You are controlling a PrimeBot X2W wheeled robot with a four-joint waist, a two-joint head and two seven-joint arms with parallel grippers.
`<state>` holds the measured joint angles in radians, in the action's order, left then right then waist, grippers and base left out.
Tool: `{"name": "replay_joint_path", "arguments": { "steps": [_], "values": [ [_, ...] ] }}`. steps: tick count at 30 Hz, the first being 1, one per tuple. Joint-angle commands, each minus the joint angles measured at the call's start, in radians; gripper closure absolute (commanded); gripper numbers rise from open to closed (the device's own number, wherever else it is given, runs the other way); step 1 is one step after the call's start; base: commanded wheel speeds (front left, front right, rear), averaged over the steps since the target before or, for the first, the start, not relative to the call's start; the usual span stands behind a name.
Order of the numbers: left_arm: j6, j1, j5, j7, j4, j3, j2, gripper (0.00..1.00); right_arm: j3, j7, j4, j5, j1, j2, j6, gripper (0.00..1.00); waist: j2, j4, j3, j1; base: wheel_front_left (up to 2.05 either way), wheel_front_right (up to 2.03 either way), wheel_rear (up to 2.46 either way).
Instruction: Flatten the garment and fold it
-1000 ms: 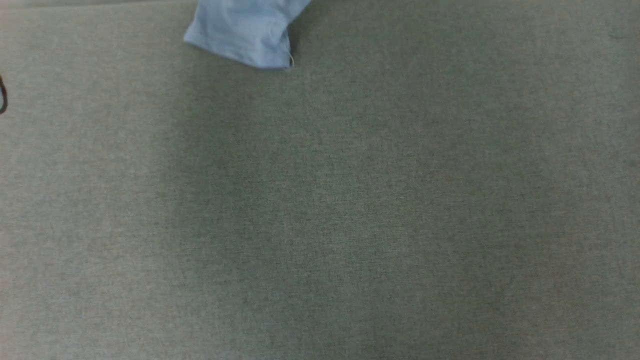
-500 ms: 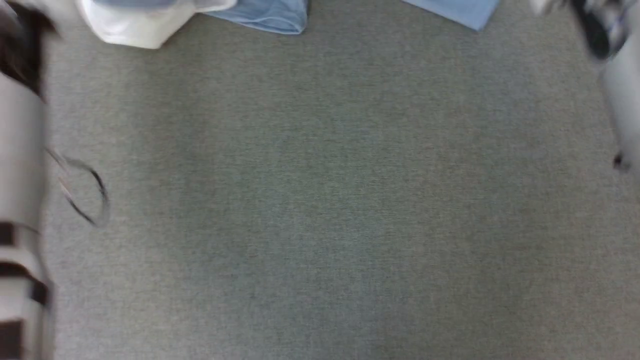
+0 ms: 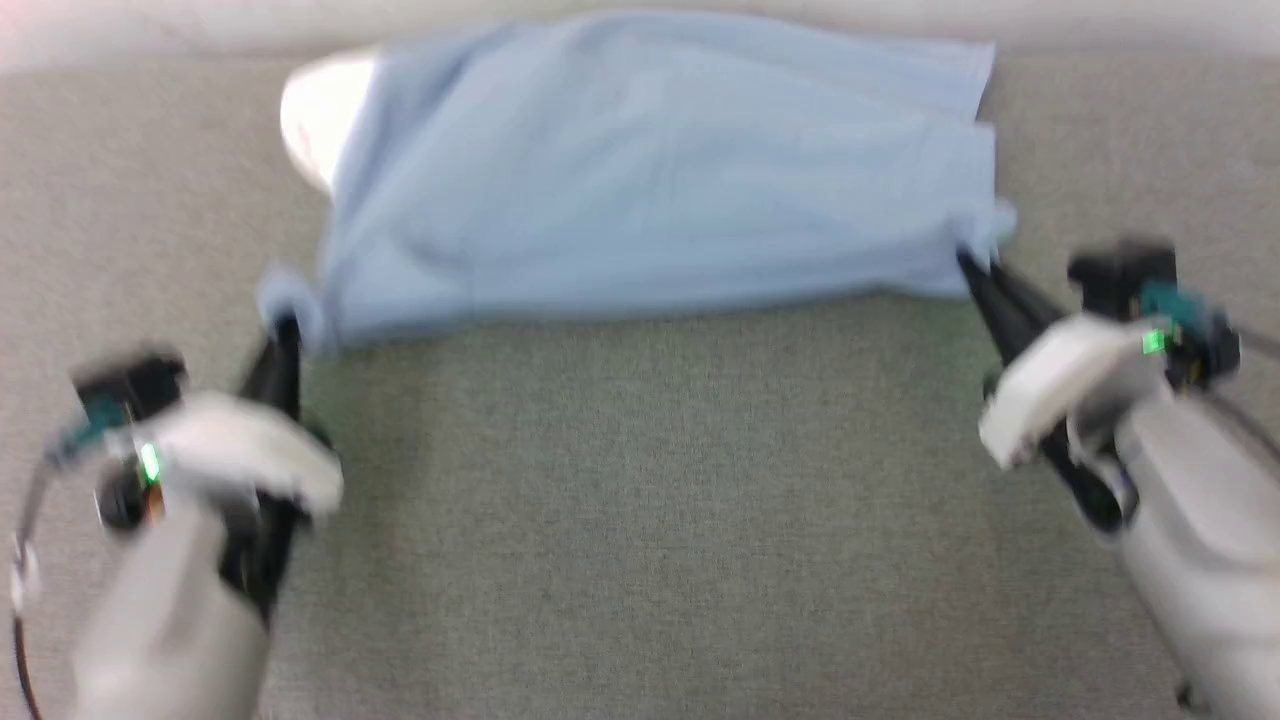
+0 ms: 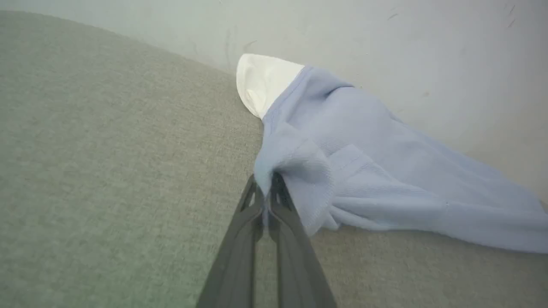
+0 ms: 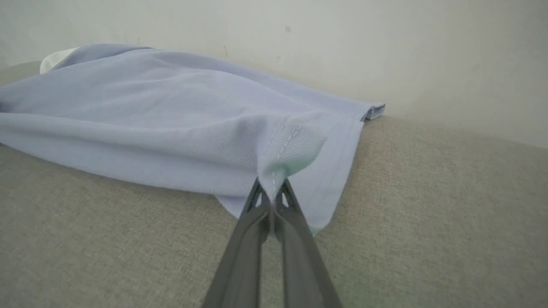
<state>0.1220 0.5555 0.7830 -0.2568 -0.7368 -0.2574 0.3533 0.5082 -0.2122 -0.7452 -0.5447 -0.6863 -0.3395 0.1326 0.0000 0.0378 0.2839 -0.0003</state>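
Note:
The garment, a light blue shirt with a white collar, lies spread across the far part of the grey table, against the pale wall. My left gripper is shut on the garment's near left corner. At the near right corner my right gripper is shut, the cloth bunching up into a peak between its fingers. The left wrist view has the white collar beyond my left gripper. My right gripper pinches a hemmed edge.
A pale wall rises right behind the garment at the table's far edge. The grey cloth-covered surface stretches toward me between the two arms. A thin dark cable loops by my left forearm.
The head camera has swung, so the whole picture has shifted: the garment now shows in full. Both arms, partly seen and blurred at the edges before, now show farther in, gripping it.

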Motion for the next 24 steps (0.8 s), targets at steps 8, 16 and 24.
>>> {"name": "replay_joint_path", "arguments": {
  "steps": [8,16,24],
  "values": [
    [-0.158,-0.385,-0.002,0.033,0.328,0.019,0.037,1.00,-0.129,0.102,0.273,0.042,0.350,-0.072,-0.002,1.00,0.0000,0.006,-0.186,0.0003,0.00,0.00,0.00],
    [-0.363,-0.726,0.026,0.143,0.730,0.058,0.074,1.00,-0.380,0.314,0.645,0.153,0.743,0.014,-0.002,1.00,0.0000,0.014,-0.221,0.0003,0.00,0.00,0.00],
    [-0.476,-0.892,0.041,0.205,0.934,0.079,0.086,1.00,-0.515,0.486,0.904,0.233,0.991,0.150,-0.002,1.00,0.0000,0.019,-0.218,0.0003,0.00,0.00,0.00]
  ]
}}
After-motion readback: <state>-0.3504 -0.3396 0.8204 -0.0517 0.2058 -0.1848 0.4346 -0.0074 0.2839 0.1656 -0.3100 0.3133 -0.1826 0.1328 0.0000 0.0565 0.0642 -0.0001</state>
